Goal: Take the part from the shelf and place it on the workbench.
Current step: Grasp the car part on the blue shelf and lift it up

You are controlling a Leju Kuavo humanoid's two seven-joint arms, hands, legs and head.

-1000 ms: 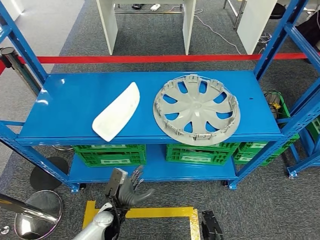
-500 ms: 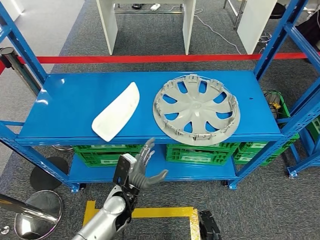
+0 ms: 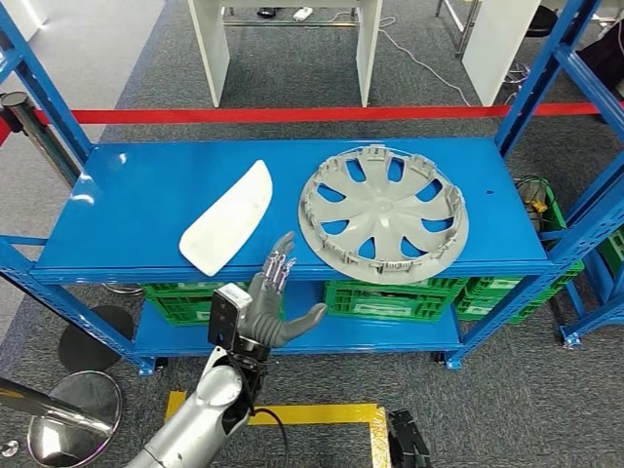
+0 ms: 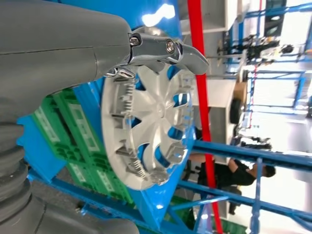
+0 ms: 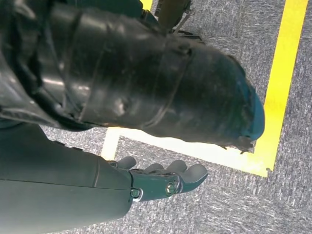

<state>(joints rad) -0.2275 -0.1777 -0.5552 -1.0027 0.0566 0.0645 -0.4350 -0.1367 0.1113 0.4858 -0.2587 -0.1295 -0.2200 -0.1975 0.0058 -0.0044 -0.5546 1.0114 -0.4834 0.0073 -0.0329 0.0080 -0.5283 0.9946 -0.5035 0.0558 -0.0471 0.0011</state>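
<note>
Head view, left to right: a white curved part [image 3: 226, 217] lies flat on the blue shelf [image 3: 133, 205]; beside it rests a grey spoked wheel cover [image 3: 382, 214], ribbed underside up. The left hand [image 3: 274, 302], fingers spread and holding nothing, has risen since half a second ago, fingertips now at the shelf's front edge. The right hand [image 5: 162, 179] hangs over the floor, fingers loosely extended, holding nothing.
</note>
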